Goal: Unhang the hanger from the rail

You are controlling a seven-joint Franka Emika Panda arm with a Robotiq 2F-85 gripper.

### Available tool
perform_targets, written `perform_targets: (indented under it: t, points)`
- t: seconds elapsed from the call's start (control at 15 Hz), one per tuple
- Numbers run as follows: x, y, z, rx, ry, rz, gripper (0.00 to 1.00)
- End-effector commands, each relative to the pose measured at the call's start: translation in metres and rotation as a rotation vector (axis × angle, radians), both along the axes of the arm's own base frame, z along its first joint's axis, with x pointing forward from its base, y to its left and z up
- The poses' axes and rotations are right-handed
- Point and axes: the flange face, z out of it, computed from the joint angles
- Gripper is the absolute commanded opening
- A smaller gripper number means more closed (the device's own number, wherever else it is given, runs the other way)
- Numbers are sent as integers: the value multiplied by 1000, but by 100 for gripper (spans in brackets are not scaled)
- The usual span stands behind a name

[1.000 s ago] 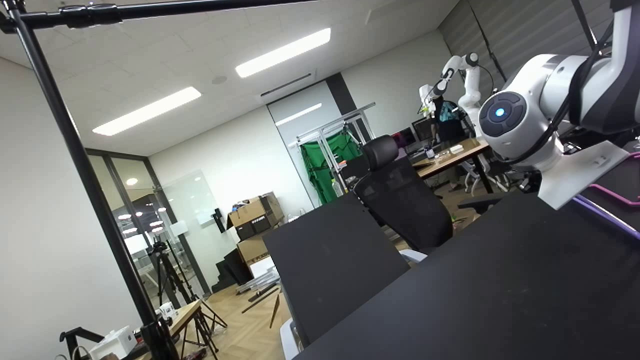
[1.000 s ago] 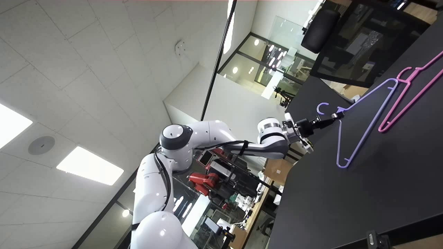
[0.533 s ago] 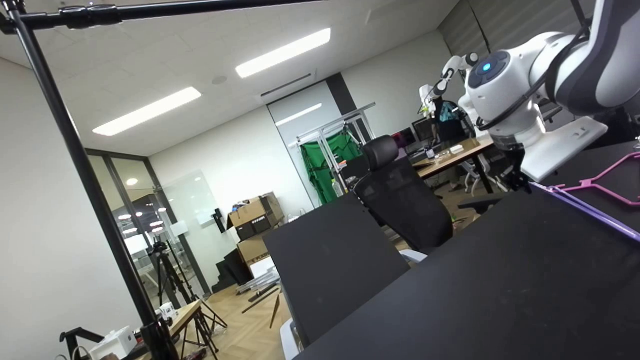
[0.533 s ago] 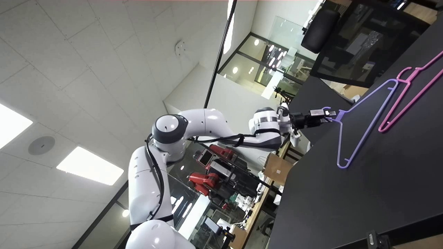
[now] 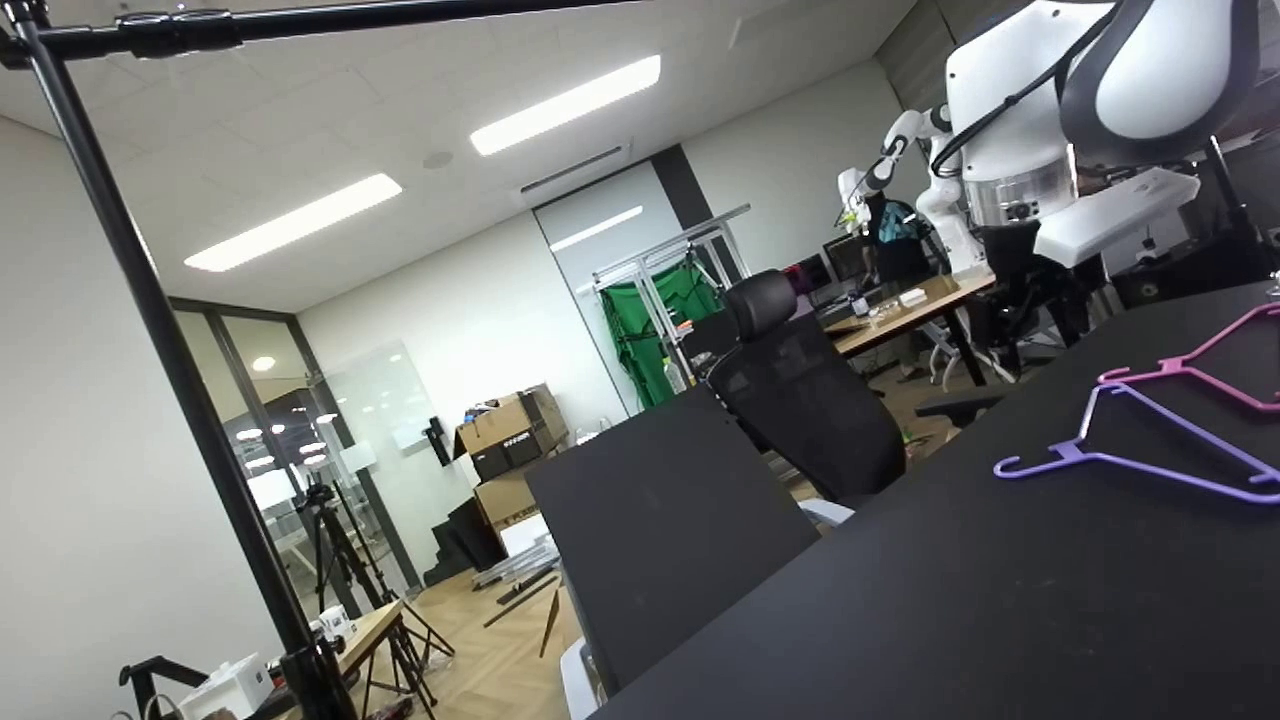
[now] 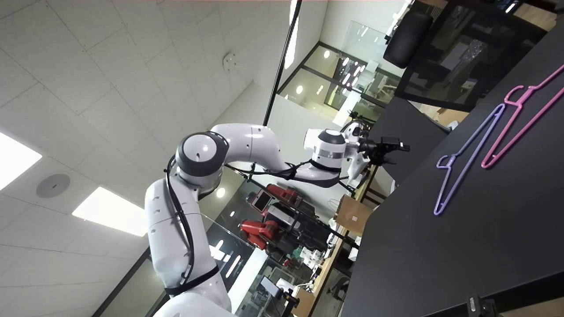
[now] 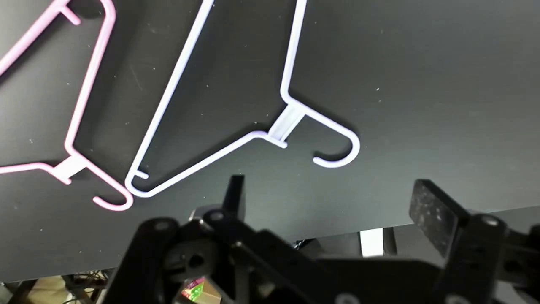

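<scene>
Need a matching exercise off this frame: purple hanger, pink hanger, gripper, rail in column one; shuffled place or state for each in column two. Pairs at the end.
Column one
1. Purple hanger
2. Pink hanger
3. Gripper
4. Rail

Column two
A. Open, touching neither hanger
B. Joined to a black upright pole
C. On the table, cut off by the wrist view's left edge
D. On the table, cut off by the wrist view's top edge only

Pairs: 1-D; 2-C; 3-A; 4-B

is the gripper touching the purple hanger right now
Apart. The wrist view shows black tabletop between the open gripper and the purple hanger.
</scene>
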Motion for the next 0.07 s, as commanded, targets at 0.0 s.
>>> perform_targets:
  t: [0.0]
  points:
    - [1,-8,3,-8,-15,-7,100]
